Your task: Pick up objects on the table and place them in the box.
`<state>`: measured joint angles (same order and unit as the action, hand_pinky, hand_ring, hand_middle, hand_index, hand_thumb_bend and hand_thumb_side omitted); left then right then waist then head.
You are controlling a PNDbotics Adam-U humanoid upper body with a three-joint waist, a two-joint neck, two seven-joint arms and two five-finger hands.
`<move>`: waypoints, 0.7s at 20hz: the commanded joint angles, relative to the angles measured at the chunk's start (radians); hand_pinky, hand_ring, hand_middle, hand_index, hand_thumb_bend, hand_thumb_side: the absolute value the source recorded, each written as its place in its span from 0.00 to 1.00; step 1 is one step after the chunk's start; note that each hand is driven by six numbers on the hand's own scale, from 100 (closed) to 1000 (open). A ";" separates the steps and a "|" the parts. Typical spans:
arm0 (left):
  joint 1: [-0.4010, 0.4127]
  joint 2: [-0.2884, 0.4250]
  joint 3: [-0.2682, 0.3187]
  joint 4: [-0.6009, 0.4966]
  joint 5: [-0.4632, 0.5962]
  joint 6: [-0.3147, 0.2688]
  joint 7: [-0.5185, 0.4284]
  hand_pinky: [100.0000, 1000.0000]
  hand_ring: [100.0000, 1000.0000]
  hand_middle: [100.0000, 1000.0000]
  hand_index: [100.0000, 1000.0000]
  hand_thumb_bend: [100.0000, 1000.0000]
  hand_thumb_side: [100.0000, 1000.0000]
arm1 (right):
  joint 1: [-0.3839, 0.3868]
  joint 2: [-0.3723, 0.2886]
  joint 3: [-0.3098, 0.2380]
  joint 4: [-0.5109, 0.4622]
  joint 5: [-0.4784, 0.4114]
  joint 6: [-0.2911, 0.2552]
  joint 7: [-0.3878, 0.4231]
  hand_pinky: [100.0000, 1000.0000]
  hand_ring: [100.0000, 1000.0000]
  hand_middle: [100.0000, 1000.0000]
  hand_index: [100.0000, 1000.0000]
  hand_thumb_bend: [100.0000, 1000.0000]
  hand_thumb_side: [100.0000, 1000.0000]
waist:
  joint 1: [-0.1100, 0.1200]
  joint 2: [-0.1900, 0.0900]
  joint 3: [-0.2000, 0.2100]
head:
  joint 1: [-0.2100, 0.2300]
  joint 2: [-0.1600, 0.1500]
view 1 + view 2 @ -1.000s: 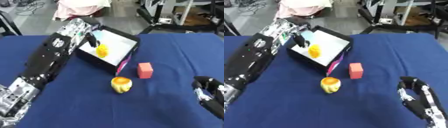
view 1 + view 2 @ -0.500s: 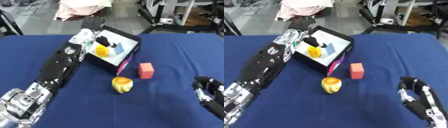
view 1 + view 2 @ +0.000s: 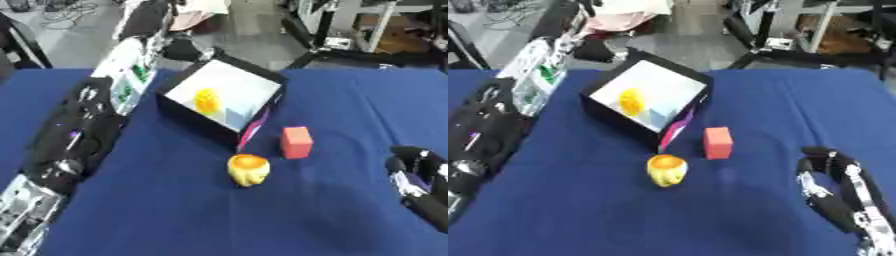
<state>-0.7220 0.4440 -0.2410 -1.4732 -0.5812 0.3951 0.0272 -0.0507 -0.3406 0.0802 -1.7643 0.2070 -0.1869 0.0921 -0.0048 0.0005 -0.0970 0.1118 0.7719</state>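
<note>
A black box [image 3: 179,106] with a white inside lies tilted at the table's centre back. In it I see a yellow object [image 3: 206,100] and a pale blue shape [image 3: 654,116]. A red block [image 3: 296,141] stands just right of the box's near corner. In front of that corner sits a yellow, orange-topped object [image 3: 248,169]. My left arm runs up the left side, and its blurred left hand [image 3: 154,19] is past the box's far left corner, apart from the box. My right hand [image 3: 834,176] rests open at the lower right, holding nothing.
A dark blue cloth [image 3: 289,215] covers the table. Beyond its far edge are a grey floor, metal frames [image 3: 346,30] and a pale bundle [image 3: 627,9]. My left forearm [image 3: 87,125] lies over the table's left part.
My left hand has pulled away from the box opening, going mostly up. The box's inside now shows fully. The right hand, the red block and the yellow object stayed put.
</note>
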 commanded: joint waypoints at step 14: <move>0.454 -0.090 0.144 -0.367 0.385 -0.084 0.350 0.75 0.56 0.53 0.80 0.91 0.52 | -0.404 -0.283 0.201 0.280 -0.026 -0.177 0.338 0.80 0.80 0.73 0.88 0.00 0.47 | -0.030 -0.007 0.060 | -0.049 -0.002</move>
<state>-0.2604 0.3633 -0.1149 -1.8222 -0.2093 0.3259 0.3537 -0.4333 -0.5938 0.2764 -1.5152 0.1764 -0.3474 0.4022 -0.0206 0.0009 -0.0364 0.0682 0.7718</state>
